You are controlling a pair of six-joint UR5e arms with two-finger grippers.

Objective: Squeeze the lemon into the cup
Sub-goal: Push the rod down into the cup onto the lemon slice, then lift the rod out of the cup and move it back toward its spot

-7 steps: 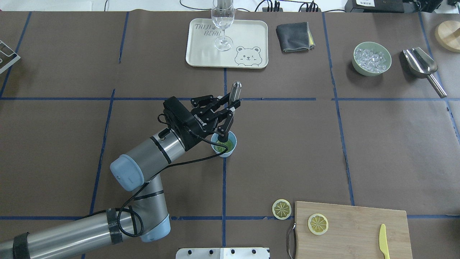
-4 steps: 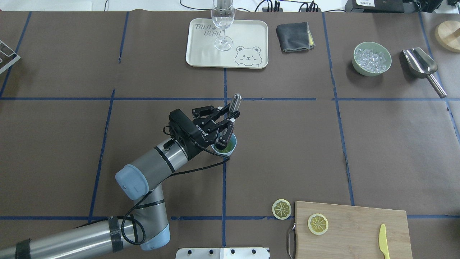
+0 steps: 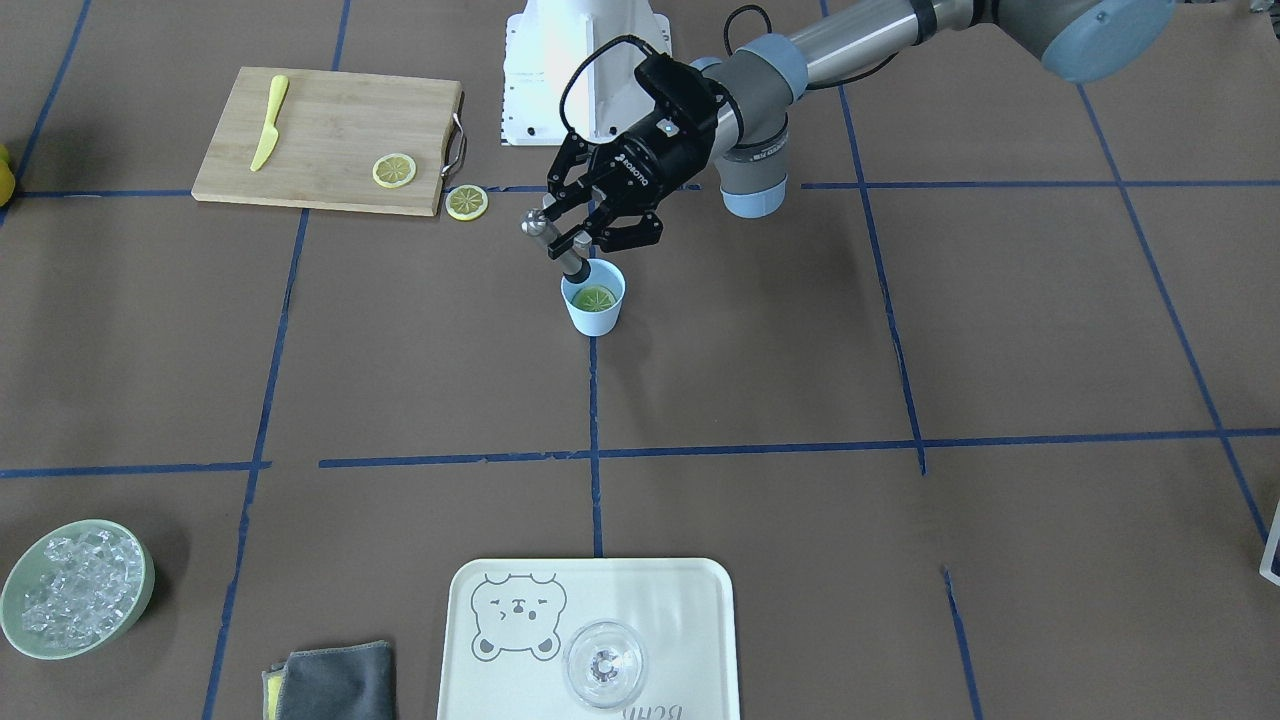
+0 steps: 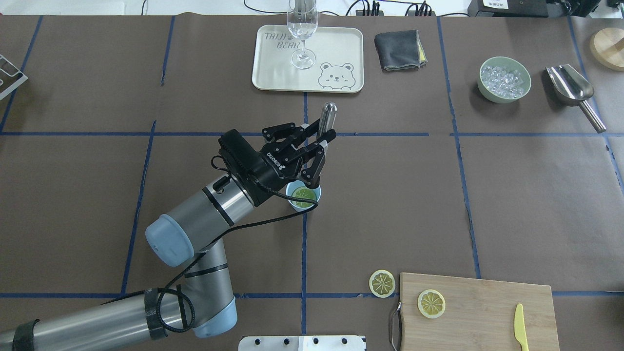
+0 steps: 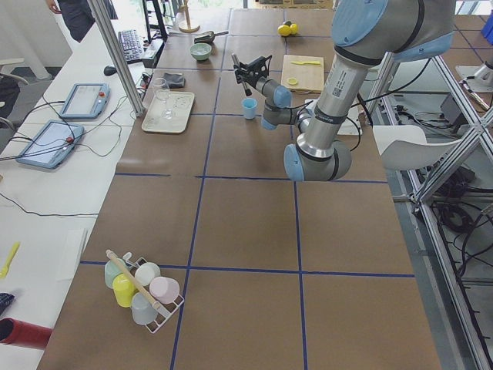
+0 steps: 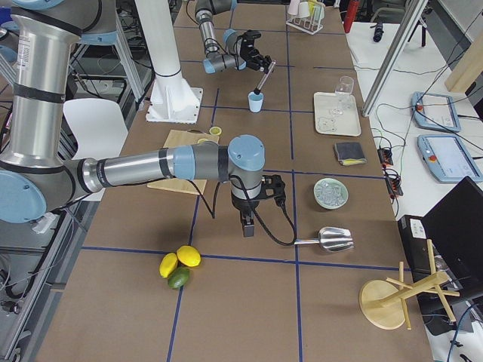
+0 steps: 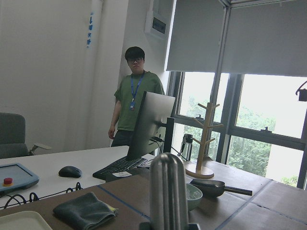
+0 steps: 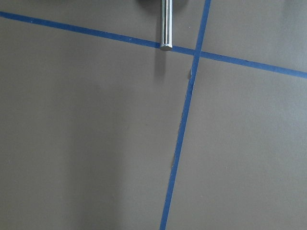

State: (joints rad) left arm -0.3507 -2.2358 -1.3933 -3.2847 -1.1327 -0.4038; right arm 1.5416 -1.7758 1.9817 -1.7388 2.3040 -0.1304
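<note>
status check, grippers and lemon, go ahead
Left gripper shut on metal muddler, tip at cup mouth. Right gripper away from cup, state unclear. Lemon slice lies in cup. Nothing crowding cup.

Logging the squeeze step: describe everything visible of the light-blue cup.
The cup is small, light blue, handleless and tapered, plastic by its look, with a smooth wall. It stands upright on the brown table cover, on a blue tape line. A lemon slice lies flat inside. The metal pestle held by the left gripper has its dark tip at the rim; contact cannot be told.
</note>
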